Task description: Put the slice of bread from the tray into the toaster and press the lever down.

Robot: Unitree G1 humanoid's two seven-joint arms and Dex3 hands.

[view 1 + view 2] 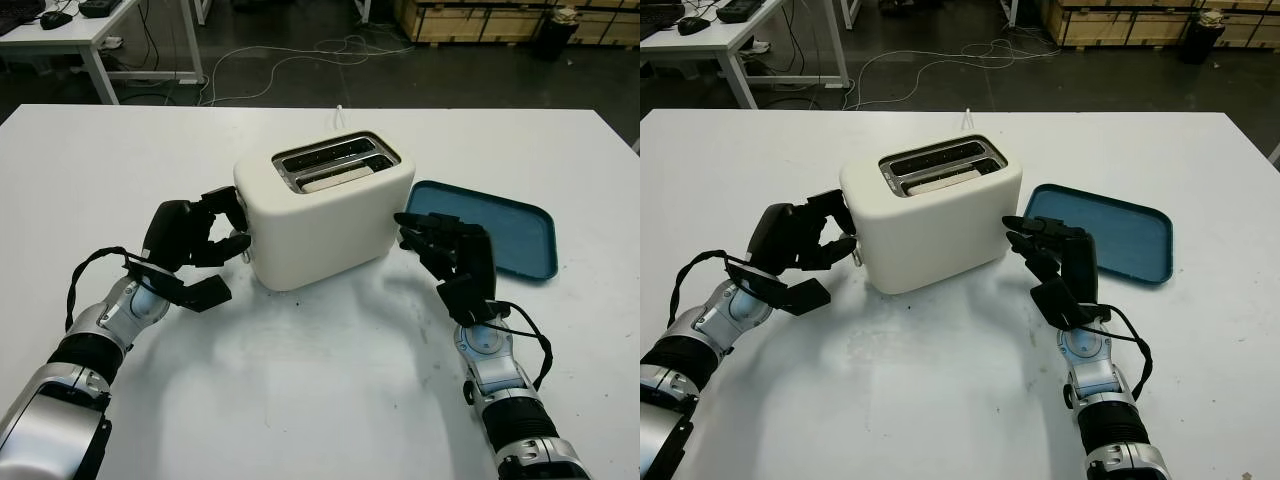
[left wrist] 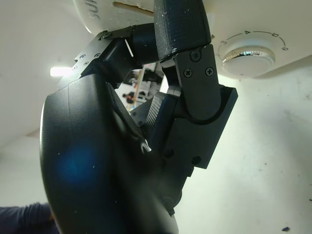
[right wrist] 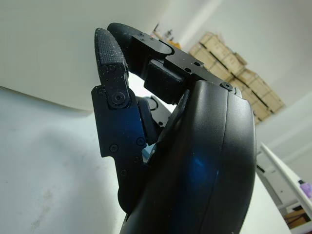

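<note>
The bread slice (image 1: 330, 180) sits in the toaster (image 1: 320, 215) at the counter's (image 1: 300, 390) middle. The left hand (image 1: 195, 240), fingers curled, presses the lever (image 1: 243, 240). The right hand (image 1: 450, 255), open, nears the toaster beside the blue tray (image 1: 500, 235).

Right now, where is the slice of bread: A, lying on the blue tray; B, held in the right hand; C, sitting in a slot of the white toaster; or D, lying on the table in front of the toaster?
C: the slice of bread stands in the nearer slot of the white toaster, while the blue tray holds nothing and the right hand is open beside the toaster.
</note>
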